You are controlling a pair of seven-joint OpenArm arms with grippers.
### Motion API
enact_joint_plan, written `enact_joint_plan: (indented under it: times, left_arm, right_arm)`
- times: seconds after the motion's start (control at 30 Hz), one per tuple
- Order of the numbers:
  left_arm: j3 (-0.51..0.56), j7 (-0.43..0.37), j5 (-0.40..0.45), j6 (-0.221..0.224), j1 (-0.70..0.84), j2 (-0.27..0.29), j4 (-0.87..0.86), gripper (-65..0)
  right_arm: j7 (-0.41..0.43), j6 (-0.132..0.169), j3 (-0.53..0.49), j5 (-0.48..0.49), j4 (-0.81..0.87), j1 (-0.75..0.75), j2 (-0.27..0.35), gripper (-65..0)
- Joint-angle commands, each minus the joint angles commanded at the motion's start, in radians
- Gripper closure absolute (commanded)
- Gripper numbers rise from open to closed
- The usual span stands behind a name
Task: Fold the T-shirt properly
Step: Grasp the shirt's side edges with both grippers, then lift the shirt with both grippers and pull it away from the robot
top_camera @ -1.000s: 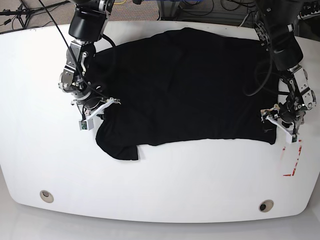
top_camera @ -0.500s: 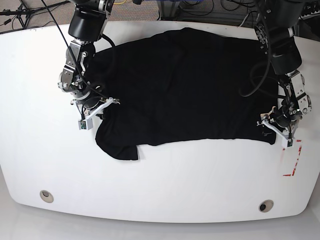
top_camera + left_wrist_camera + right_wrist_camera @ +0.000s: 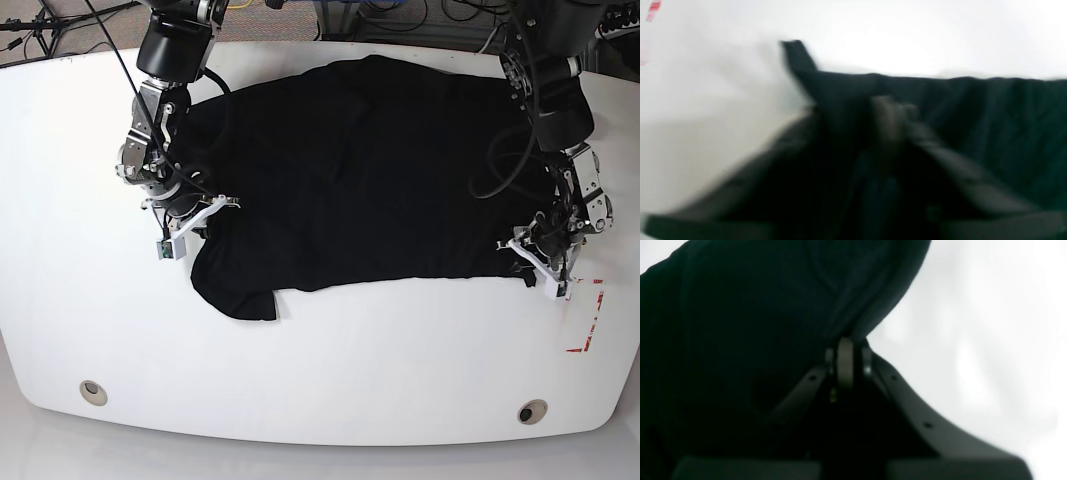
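The black T-shirt [image 3: 360, 170] lies spread on the white surface [image 3: 330, 370]. The right hand [image 3: 846, 350] is clamped on its edge; the left hand [image 3: 540, 262] is too blurred to tell.

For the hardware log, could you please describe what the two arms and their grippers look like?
Both arms are black, jointed cylinders with black cables looped alongside. The right gripper and left gripper have grey metal wrists and white, angular finger plates. Close up, the right gripper's fingers look dark with small screw holes.

1 T-shirt [image 3: 360, 180], 2 end effectors, 1 table [image 3: 330, 360], 2 table holes.
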Motion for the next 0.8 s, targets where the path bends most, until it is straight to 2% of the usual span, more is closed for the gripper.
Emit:
enact_joint_plan:
  times: [0.2,0.27,0.53,0.8]
  left_arm:
    - [-0.003,0.002,-0.006,-0.002,-0.002,-0.003,0.003,0.0]
    - [-0.003,0.012,-0.006,-0.003,0.0,-0.005,0.06,0.0]
    - [-0.006,0.144,-0.006,-0.003,0.021,-0.005,0.341,0.0]
    - [-0.005,0.241,-0.006,-0.002,0.018,0.002,0.52,0.0]
  right_arm:
    - [-0.005,0.0,-0.005,0.0,0.048,0.002,-0.003,0.0]
    - [-0.006,0.0,-0.005,-0.003,0.086,0.0,-0.018,0.0]
    - [-0.083,0.0,-0.005,-0.005,0.203,0.006,-0.018,0.0]
    - [-0.155,-0.002,-0.006,-0.008,0.307,0.049,-0.005,0.0]
